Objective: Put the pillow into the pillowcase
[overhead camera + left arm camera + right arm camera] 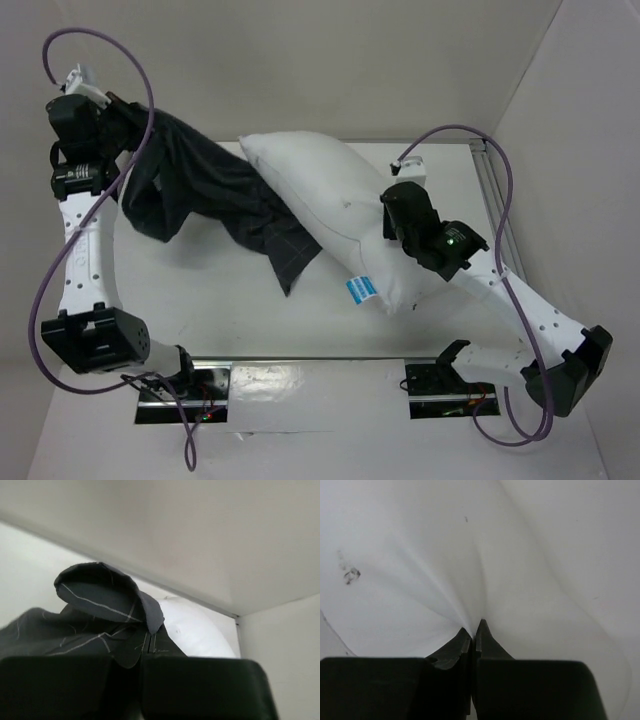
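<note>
The white pillow (330,205) lies slanted across the middle of the table, a blue label near its front corner. The dark grey checked pillowcase (200,190) hangs from my left gripper (118,112) at the far left and drapes down to the table against the pillow's left side. In the left wrist view the left gripper (145,650) is shut on a fold of the pillowcase (100,600), with the pillow (200,630) behind. My right gripper (392,212) is shut on the pillow's right edge. In the right wrist view the right gripper (474,632) pinches the white pillow fabric (445,565) into creases.
A white wall stands behind the table and another on the right. A metal rail (492,190) runs along the table's right edge. The arm bases (180,385) sit at the near edge.
</note>
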`<move>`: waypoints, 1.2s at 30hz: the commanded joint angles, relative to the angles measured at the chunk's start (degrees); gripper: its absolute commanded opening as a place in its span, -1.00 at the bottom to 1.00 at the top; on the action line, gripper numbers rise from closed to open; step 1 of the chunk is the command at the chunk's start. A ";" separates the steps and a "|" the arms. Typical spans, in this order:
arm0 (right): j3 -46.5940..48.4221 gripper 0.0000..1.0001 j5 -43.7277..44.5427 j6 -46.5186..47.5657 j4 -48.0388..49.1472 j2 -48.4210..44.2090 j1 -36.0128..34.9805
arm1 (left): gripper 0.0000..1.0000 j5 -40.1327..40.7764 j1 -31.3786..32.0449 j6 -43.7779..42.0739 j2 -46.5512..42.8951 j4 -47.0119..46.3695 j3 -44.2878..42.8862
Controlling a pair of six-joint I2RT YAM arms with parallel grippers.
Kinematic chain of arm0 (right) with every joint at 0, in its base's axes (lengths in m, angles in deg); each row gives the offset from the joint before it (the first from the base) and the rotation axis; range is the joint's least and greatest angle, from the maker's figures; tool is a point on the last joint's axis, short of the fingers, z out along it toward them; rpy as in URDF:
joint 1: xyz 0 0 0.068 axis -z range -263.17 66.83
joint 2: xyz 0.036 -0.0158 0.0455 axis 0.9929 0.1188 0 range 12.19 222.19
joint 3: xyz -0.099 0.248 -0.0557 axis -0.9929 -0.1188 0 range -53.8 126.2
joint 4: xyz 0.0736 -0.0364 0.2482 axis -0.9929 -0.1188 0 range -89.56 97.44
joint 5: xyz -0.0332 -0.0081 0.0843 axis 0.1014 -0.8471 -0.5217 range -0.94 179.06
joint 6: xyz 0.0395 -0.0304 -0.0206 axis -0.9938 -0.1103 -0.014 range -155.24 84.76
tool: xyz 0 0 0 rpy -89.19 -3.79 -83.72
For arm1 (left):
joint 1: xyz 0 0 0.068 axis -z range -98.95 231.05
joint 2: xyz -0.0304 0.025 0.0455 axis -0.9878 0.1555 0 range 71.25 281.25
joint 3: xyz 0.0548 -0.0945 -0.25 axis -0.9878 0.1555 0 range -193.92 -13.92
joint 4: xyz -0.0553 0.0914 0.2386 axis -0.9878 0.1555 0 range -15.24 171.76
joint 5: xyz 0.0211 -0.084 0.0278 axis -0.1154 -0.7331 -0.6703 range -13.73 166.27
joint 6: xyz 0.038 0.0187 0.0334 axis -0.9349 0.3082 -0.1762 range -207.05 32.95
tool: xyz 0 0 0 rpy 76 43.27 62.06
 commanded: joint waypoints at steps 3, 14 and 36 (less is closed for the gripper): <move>2.20 -1.00 7.36 4.18 -2.87 1.49 1.32 | -1.00 -2.74 -3.17 -1.20 -4.36 2.13 9.11; 13.53 1.00 -4.06 6.34 1.33 12.97 -7.19 | -1.00 -6.44 -3.18 -0.68 -4.97 1.42 9.30; 25.25 -1.00 10.34 10.83 -2.71 19.53 4.39 | -1.00 -5.39 -4.23 -1.91 -4.27 3.26 5.78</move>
